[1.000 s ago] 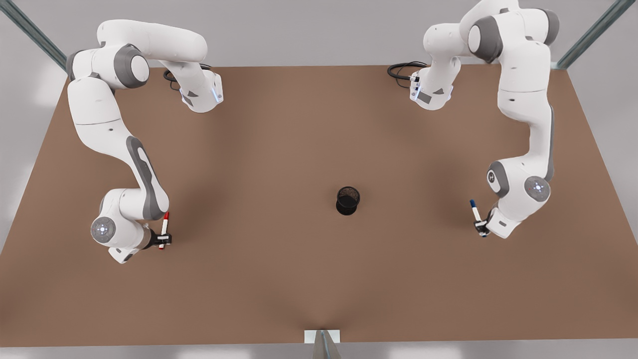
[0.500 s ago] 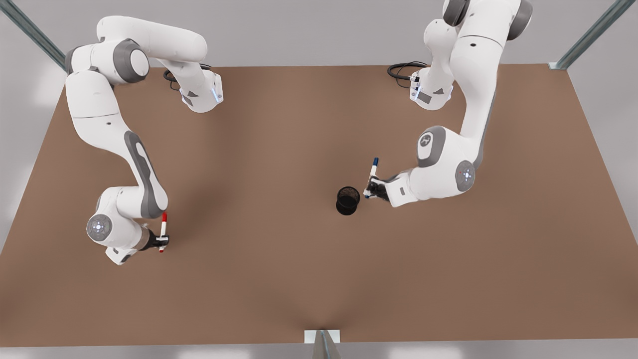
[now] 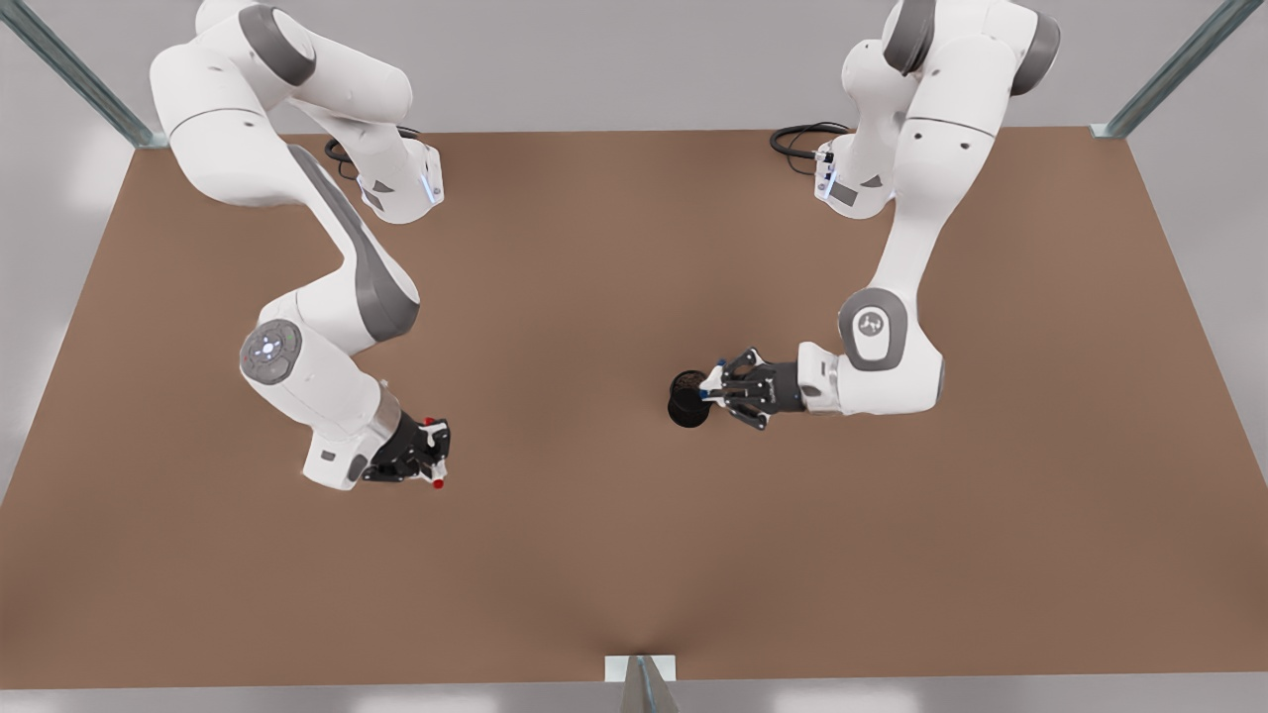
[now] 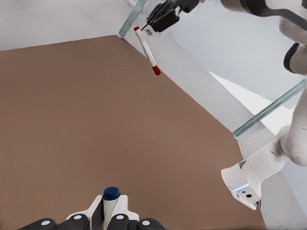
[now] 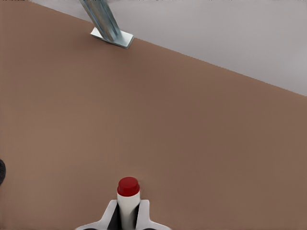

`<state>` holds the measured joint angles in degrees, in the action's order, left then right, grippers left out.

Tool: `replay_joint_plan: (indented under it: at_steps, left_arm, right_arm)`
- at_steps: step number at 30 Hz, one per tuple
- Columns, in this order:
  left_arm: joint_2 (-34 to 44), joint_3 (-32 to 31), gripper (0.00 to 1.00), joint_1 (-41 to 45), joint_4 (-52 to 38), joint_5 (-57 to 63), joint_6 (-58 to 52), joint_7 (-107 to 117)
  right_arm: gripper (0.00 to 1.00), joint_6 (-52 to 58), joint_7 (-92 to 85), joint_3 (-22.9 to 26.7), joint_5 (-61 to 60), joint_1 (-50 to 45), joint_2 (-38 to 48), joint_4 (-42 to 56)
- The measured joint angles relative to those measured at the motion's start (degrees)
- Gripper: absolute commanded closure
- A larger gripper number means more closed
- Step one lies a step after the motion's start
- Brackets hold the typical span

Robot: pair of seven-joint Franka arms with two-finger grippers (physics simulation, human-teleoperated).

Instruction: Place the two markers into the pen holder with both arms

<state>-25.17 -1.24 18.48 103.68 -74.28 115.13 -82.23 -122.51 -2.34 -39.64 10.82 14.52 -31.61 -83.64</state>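
Your left pincer (image 3: 715,388) grips the blue-capped white marker (image 4: 111,203) upright (for dropping) over the black mesh cup (image 3: 686,398). Right pincer (image 3: 433,456) clamps the red-capped white marker (image 5: 128,199), waiting its turn.

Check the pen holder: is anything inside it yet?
The pen holder looks dark inside; no marker shows in it. The left gripper, shut on the blue-capped marker, overlaps its rim, hiding that side.

Surface: brown table (image 3: 555,555), flat, matte
Pen holder (image 3: 687,398): black mesh cup, upright on table, right of centre in front view
Arm bases: two white bases (image 3: 401,188) at far edge, black cable (image 3: 797,139) coiled by one
Near edge: metal bracket (image 3: 640,668)
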Motion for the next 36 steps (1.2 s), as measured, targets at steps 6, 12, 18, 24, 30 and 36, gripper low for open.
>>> replay_joint_plan:
  at_steps: [6, 12, 18, 24, 30, 36]
  left_arm:
    - [-1.3, -0.1, 0.79, 4.4, 2.9, -7.1, 2.8, -21.7]
    - [-2.2, -0.1, 0.79, 4.6, 3.8, -9.8, 4.3, -38.1]
    - [-3.7, -0.1, 0.00, 4.7, 5.1, -9.8, 3.0, -50.0]
    - [0.6, 0.8, 0.00, -4.6, -15.0, 22.4, -6.5, -39.2]
    - [5.8, 2.2, 0.00, -10.4, -29.2, 61.1, -19.5, -8.3]
    - [7.7, -2.3, 0.00, -11.8, -29.4, 74.7, -24.4, 18.2]
  right_arm:
    - [0.73, -2.7, 1.8, -2.9, 0.0, -0.7, 0.0, -0.4]
    - [0.73, -4.1, 3.2, -3.1, 0.0, -0.8, -0.2, -1.3]
    - [0.73, -4.8, 4.3, -4.1, 0.0, -0.7, 0.2, -1.8]
    - [0.73, -7.9, 6.9, -10.7, 0.9, -3.2, 1.9, -1.8]
    - [0.72, -22.7, 9.8, -10.8, 2.5, -12.0, 1.0, -3.6]
    - [0.72, -41.2, 12.7, 1.3, 3.7, -28.3, -1.8, -3.6]
